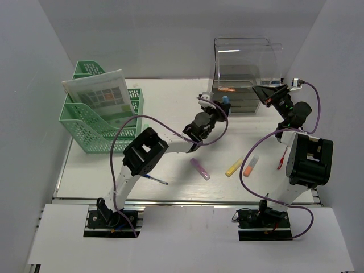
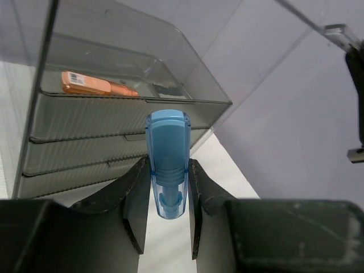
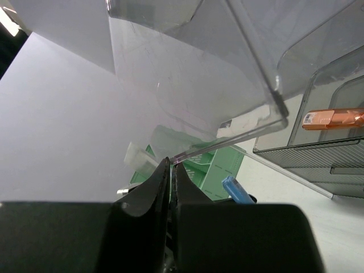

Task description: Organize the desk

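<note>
The white desk [image 1: 170, 108] holds loose pens and highlighters. My left gripper [image 1: 219, 105] [image 2: 168, 165] is shut on a blue highlighter [image 2: 166, 153], also seen from above [image 1: 226, 99], and holds it upright just in front of a clear drawer organizer [image 1: 242, 85]. An orange highlighter [image 2: 96, 85] [image 1: 228, 89] lies in the organizer's top tray. My right gripper [image 1: 267, 94] [image 3: 172, 164] is shut on the thin edge of the organizer's raised clear lid [image 3: 239, 142] and holds it up.
A purple highlighter [image 1: 199, 169], a yellow one [image 1: 234, 166], an orange one [image 1: 251, 166], a red pen [image 1: 281, 162] and a blue pen [image 1: 154, 180] lie on the near desk. Green file racks [image 1: 102, 122] with a booklet [image 1: 99, 94] stand at the left. Grey walls enclose the desk.
</note>
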`<move>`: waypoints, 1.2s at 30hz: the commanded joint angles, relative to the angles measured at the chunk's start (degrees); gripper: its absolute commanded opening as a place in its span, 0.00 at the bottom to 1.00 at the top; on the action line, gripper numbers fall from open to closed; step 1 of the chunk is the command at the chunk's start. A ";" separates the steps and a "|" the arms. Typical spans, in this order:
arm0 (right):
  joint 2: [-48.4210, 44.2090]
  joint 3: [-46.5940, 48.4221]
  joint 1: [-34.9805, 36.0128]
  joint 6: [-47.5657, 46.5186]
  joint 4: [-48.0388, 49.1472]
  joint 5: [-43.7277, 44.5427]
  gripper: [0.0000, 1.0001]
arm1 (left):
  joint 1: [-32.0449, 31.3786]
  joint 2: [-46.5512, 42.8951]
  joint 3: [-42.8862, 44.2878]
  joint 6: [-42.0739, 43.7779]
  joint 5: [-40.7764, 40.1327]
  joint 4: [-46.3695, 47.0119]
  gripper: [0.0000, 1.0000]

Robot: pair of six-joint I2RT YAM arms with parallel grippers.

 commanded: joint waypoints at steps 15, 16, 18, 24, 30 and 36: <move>-1.78 1.35 -0.41 -1.01 7.50 -0.80 0.04 | 3.80 12.01 14.78 -6.51 -2.68 18.30 0.12; -1.78 1.44 -0.41 -1.10 7.41 -0.81 0.04 | 3.81 12.36 15.31 -6.34 -2.33 18.48 0.12; -1.78 1.18 -0.50 -1.28 7.41 -0.89 0.04 | 4.33 13.42 16.89 -5.81 -1.80 19.35 0.13; -1.61 1.09 -0.24 -1.28 7.41 -0.89 0.04 | 4.86 15.53 20.76 -5.89 -2.15 18.75 0.13; -1.52 1.18 -0.41 -1.28 7.41 -0.89 0.04 | 4.86 18.51 26.55 -5.10 -4.00 13.21 0.14; -1.52 0.56 -0.32 -1.37 7.50 -0.89 0.04 | 4.86 21.59 31.13 -1.34 -5.75 13.73 0.15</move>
